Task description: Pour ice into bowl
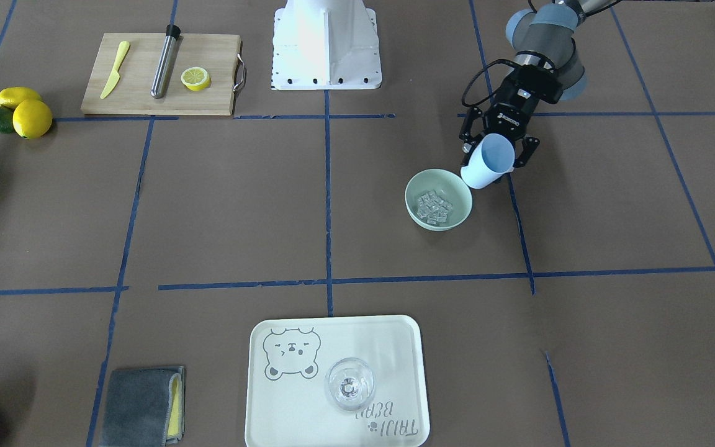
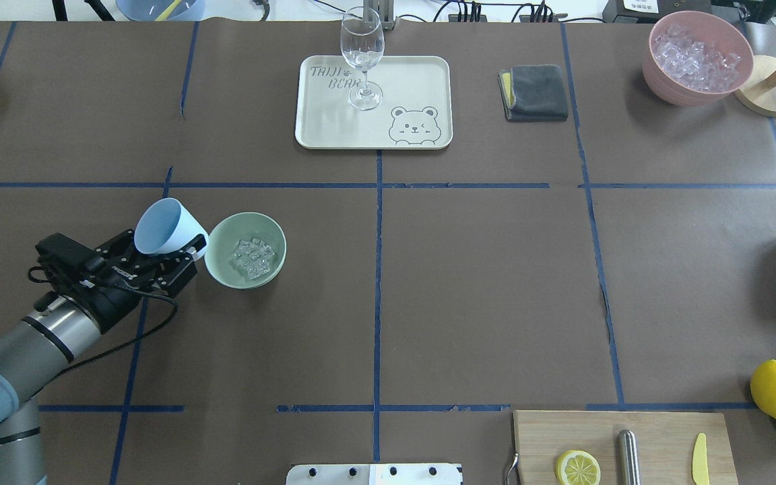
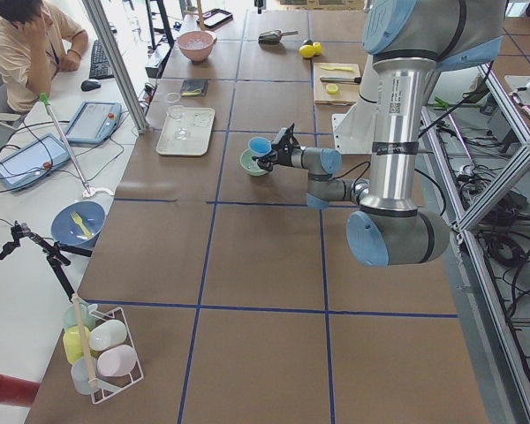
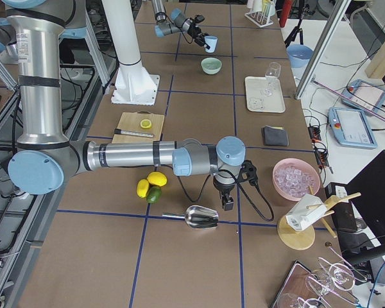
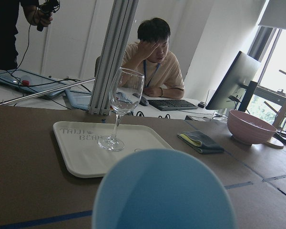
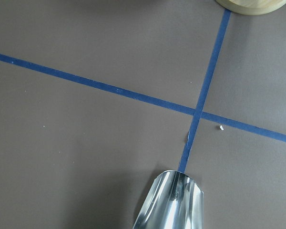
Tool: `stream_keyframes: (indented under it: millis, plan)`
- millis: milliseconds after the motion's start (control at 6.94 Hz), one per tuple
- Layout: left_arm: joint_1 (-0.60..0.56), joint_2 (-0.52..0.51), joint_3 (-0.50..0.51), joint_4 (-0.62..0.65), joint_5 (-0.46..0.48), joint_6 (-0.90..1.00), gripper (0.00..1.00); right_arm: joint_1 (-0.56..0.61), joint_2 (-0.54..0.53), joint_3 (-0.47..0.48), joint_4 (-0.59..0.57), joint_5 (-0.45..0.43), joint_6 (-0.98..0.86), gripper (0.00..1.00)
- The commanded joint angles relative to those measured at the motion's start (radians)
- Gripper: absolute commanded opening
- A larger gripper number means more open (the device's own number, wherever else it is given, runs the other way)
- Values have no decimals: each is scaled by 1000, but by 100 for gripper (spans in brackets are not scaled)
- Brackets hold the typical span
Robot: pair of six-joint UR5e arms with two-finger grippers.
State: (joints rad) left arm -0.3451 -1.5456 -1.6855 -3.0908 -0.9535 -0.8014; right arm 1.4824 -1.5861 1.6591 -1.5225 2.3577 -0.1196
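The mint-green bowl stands on the brown table on my left side. The ice lies inside it as a small heap of clear cubes. My left gripper is shut on a pale blue cup, held tilted just beside the bowl's rim. The cup's inside looks bare. My right gripper hangs far off over a metal scoop. It is open.
A cream tray with a wine glass sits at the far middle, a grey cloth and a pink container beyond it. A cutting board with a lemon slice, and whole lemons, lie near my right.
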Motion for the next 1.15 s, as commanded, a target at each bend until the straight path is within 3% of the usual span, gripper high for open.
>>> stream_keyframes:
  millis: [0,288,576,720,1008]
  plan:
    - [-115,141,12,-9,-5,-34,0,-1,0,-1,1,0,0,100]
    - [-144,211,50,-8,-4,-106,0,-1,0,-1,1,0,0,100]
    - [-137,194,174,-11,34,-188,0,-1,0,-2,1,0,0,100]
    - [-135,191,191,-9,100,-200,0,-1,0,-2,-1,0,0,100]
    - [-124,179,248,-5,107,-307,0,-1,-2,-4,-1,0,0,100]
